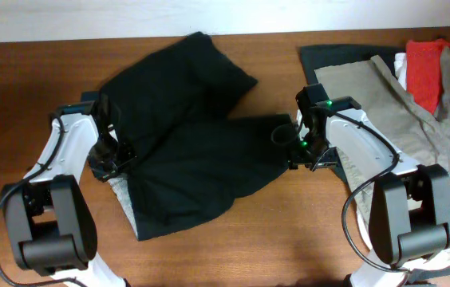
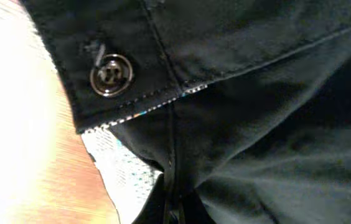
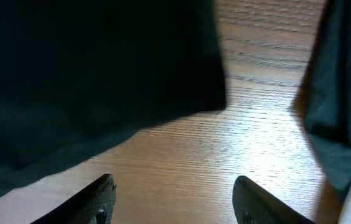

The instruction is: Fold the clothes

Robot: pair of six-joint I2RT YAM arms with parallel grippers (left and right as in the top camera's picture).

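The black shorts [image 1: 193,151] lie spread on the wooden table, legs toward the back and right, with pale lining [image 1: 123,194] showing at the front left. My left gripper [image 1: 116,162] sits at the waist edge. In the left wrist view its fingers [image 2: 174,208] are shut on black fabric, beside a metal button [image 2: 110,74] and white mesh lining [image 2: 129,177]. My right gripper [image 1: 298,151] hovers by the right leg hem. In the right wrist view it [image 3: 172,199] is open and empty over bare wood, with the hem of the shorts [image 3: 88,74] just ahead.
A pile of other clothes lies at the right: a khaki garment [image 1: 384,104], a red one [image 1: 426,68], and a dark one [image 1: 333,56], whose edge also shows in the right wrist view [image 3: 340,93]. The table's back edge meets a pale wall [image 1: 89,24].
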